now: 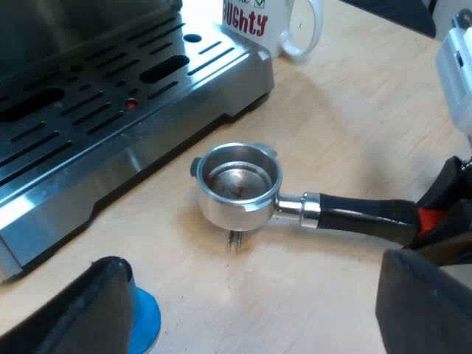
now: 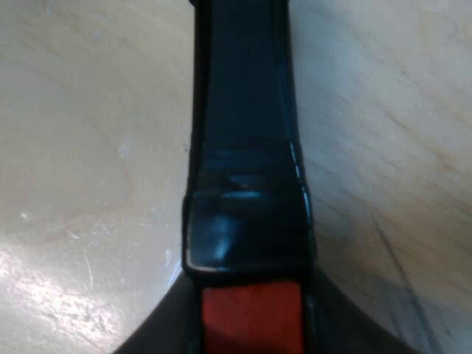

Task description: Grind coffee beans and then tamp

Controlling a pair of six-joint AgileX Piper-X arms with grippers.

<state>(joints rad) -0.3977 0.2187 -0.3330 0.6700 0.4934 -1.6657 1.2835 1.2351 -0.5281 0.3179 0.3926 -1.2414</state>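
We log holder (image 1: 240, 184) beside machine (image 1: 110, 110): right end effector (image 2: 251, 332) clamped on its handle (image 2: 247, 147); left end effector (image 1: 258, 324) apart. Risk: far-end grip, holder sags.

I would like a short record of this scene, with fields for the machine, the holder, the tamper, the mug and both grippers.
machine: drip tray showing
holder: held by the handle beside the machine, basket looks empty
tamper: blue, on the table
mug: beside the machine
left gripper: open, empty, above the table near the tamper and holder
right gripper: at the red end of the holder's handle
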